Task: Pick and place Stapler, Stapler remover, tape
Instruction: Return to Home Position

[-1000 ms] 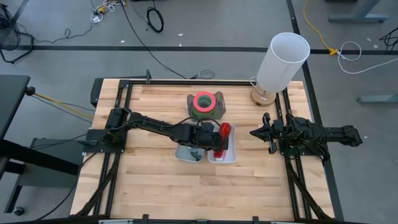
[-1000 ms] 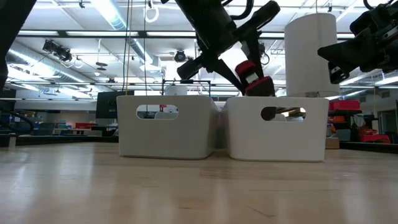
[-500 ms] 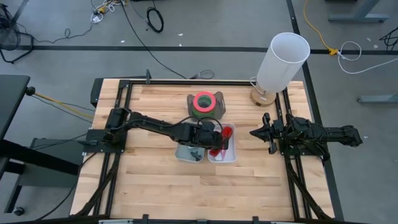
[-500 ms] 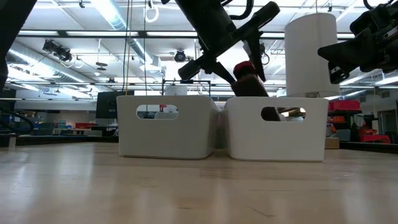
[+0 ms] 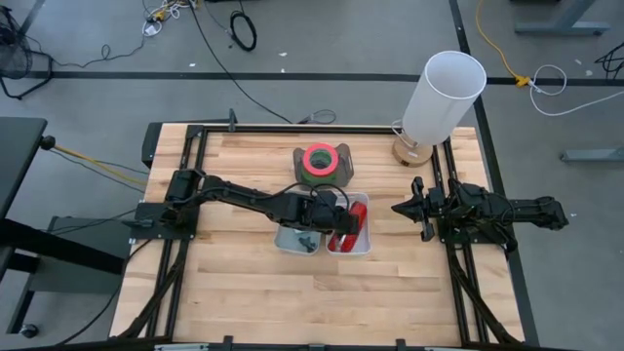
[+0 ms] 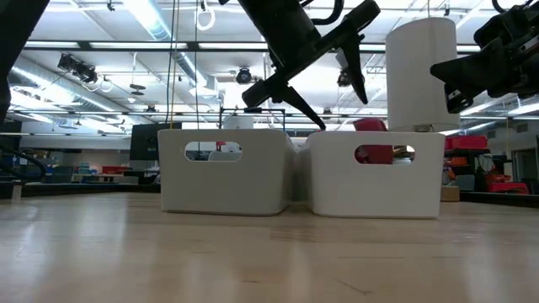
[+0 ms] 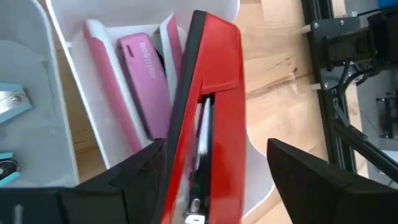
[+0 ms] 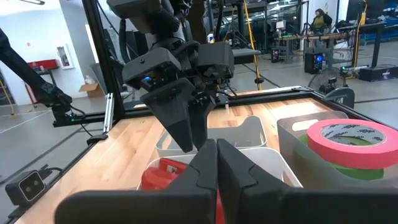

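Observation:
The red stapler (image 5: 353, 220) lies slanted in the right white bin (image 5: 363, 248), on top of a pink object (image 7: 140, 65). One end of the stapler shows just above the rim in the low view (image 6: 370, 125). My left gripper (image 5: 339, 216) hangs open above this bin (image 6: 341, 114), with its fingers on either side of the stapler (image 7: 208, 118). The pink tape roll (image 5: 319, 160) sits on a green roll in a grey bin behind the white bins. My right gripper (image 5: 409, 208) is shut and empty at the table's right side (image 8: 216, 155).
The left white bin (image 5: 289, 240) holds a small blue and metal piece (image 7: 9, 102). A white lamp (image 5: 441, 97) stands at the back right. A black frame (image 5: 458, 175) runs round the table top. There is bare wood in front of the bins (image 5: 312, 292).
My left gripper has stayed still with the stapler over the right white bin. It has then opened and let go. The stapler has dropped from between the fingers into the bin and now lies there slanted.

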